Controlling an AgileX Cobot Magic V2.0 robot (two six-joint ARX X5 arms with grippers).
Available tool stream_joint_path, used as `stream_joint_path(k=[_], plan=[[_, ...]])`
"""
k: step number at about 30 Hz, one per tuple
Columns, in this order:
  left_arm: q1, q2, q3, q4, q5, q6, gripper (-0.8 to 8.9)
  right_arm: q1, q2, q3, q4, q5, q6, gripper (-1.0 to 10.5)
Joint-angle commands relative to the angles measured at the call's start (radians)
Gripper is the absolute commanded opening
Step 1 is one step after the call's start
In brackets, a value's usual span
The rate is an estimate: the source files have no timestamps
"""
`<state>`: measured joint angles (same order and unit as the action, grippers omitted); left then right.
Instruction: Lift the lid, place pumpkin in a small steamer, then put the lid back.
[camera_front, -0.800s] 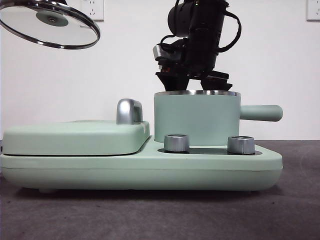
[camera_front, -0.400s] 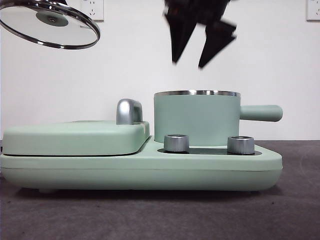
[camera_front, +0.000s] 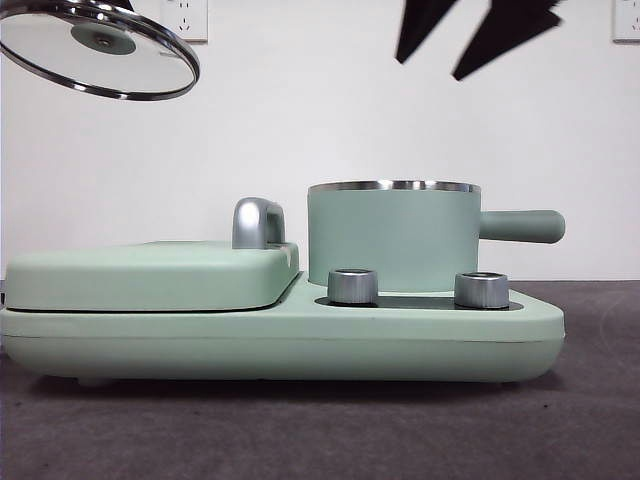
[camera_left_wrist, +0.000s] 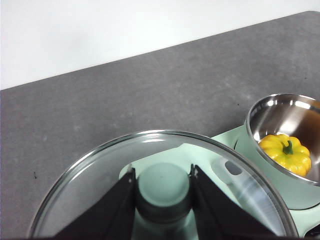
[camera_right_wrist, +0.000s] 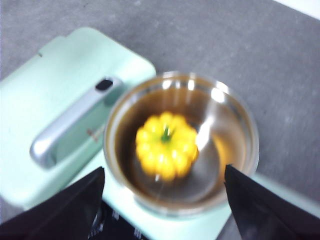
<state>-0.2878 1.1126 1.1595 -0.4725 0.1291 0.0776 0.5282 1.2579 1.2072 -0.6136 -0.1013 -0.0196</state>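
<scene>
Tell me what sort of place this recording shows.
Probably a lab tabletop staged as a kitchen: a mint-green cooker base with a small steamer on a dark grey table, a bare white wall with sockets, and a toy-like pumpkin.

We see even, bright light across the front view, with the white wall washed pale and only a soft shadow under the cooker base (camera_front: 300, 345) on the tabletop (camera_front: 320, 430). The steamer (camera_front: 392, 238) rim carries a sharp band of glare, and the lid (camera_front: 98, 48) shows bright streaks along its steel edge. The right tool (camera_front: 478, 38) at the top edge is slightly smeared. The left wrist view is crisp; the steamer's steel inside gleams with white highlights around the pumpkin (camera_left_wrist: 285, 153). The right wrist view is blurred throughout: the pumpkin (camera_right_wrist: 166, 145), the steel handle (camera_right_wrist: 75, 127) and the pot's glinting rim all look soft.
</scene>
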Motion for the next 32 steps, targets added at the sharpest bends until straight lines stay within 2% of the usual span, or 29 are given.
stream_joint_path(k=[1,5,12,15,22,32], plan=[[-0.011,0.006,0.015,0.023,0.002,0.000,0.16,0.005,-0.071,-0.107,0.023,0.006,0.049,3.7],[-0.035,0.023,0.015,0.020,0.002,0.000,0.16,0.005,-0.194,-0.239,0.024,0.039,0.084,3.7],[-0.098,0.096,0.015,0.049,0.002,-0.031,0.16,0.009,-0.420,-0.428,0.060,0.128,0.092,3.7],[-0.137,0.140,0.015,0.084,0.002,-0.031,0.16,0.009,-0.506,-0.483,0.051,0.137,0.093,3.7],[-0.250,0.264,0.016,0.311,0.002,-0.018,0.16,0.009,-0.626,-0.553,-0.026,0.159,0.144,3.7],[-0.367,0.422,0.030,0.603,0.002,-0.018,0.16,0.009,-0.632,-0.589,-0.056,0.161,0.179,3.7]])
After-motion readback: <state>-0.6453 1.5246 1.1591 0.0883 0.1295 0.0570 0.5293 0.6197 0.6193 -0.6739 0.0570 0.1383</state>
